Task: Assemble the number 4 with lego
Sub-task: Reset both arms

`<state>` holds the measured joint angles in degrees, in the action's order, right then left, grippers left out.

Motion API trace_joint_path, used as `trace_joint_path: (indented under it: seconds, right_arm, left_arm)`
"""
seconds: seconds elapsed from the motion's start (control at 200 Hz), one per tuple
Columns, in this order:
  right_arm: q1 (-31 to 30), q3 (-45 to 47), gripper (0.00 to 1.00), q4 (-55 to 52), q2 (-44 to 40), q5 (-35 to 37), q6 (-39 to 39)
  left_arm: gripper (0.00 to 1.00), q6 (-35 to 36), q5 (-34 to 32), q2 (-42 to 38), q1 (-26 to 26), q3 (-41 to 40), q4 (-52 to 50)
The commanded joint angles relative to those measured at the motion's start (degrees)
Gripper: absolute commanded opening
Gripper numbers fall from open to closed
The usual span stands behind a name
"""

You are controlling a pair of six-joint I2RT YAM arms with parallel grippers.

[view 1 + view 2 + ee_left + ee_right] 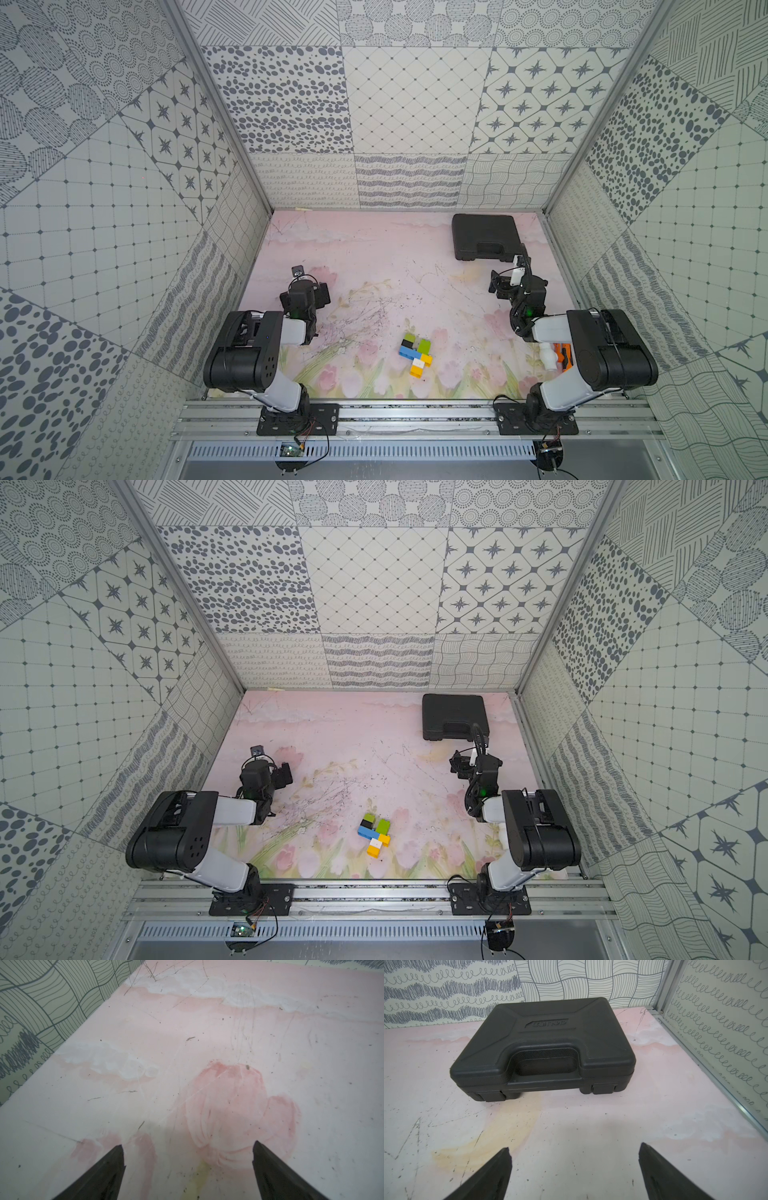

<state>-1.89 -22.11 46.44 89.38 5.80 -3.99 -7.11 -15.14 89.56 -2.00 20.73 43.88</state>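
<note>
Right wrist view: the black case point(544, 1047) bears an embossed logo, unreadable. Both the right hand point(575, 1157) and left hand point(188, 1153) gape wide, empty. Well apart from the case lies the number 4 point(415, 353).

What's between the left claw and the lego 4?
Nothing: only bare pink table lies between the left gripper and the number 4, as both top views show.
</note>
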Motion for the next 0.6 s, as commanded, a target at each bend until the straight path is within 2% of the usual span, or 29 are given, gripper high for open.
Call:
trace_joint_path:
  seconds: [0.0, 0.045, 0.09, 0.12, 0.145, 0.205, 0.26, 0.32, 0.39, 0.445, 0.595]
  right_arm:
    - [-0.3, -0.81, 0.99, 2.32, -0.59, -0.32, 1.03]
    - [-0.35, -0.75, 0.99, 2.27, -0.66, -0.35, 1.02]
    - [-0.31, -0.81, 0.99, 2.33, -0.61, -0.35, 1.04]
    - [-0.31, -0.81, 0.99, 2.33, -0.62, -0.25, 1.01]
    - [-0.31, -0.82, 0.99, 2.34, -0.61, -0.26, 1.01]
    - [-0.35, -0.81, 0.99, 2.31, -0.62, -0.21, 1.07]
    - [-0.35, -0.82, 0.99, 2.27, -0.61, -0.31, 1.03]
    - [-0.35, -0.79, 0.99, 2.28, -0.61, -0.16, 1.12]
    - [-0.59, -0.8, 0.99, 2.21, -0.6, 0.25, 1.19]
    - [-0.64, -0.81, 0.99, 2.2, -0.6, 0.42, 1.31]
    - [-1.1, -1.41, 0.99, 1.25, -0.45, 0.39, 1.84]
  left_arm:
    - [0.99, 2.53, 3.37, 1.98, -0.76, -0.55, 13.58]
    - [0.99, 1.29, 2.3, -0.1, -1.35, 0.56, 7.83]
    - [0.99, 3.6, 1.04, 2.2, -1.96, 0.91, 11.78]
    - [0.99, 3.46, 0.39, 1.47, -2.6, 0.98, 9.94]
    - [0.99, 2.96, 1.09, 0.5, -2.89, 1.07, 8.12]
    - [0.99, 6.13, 3.75, 2.1, -3.2, 0.87, 11.73]
    - [0.99, 5.51, 3.01, 0.73, -3.9, 0.12, 10.42]
    - [0.99, 6.94, 3.1, 2.15, -3.99, -0.14, 13.51]
    - [0.99, 5.76, 3.43, 1.05, -4.0, 0.56, 10.25]
    - [0.99, 6.78, 3.18, 1.92, -3.99, 0.04, 12.87]
    - [0.99, 5.84, 5.28, 1.27, -3.15, 1.3, 9.49]
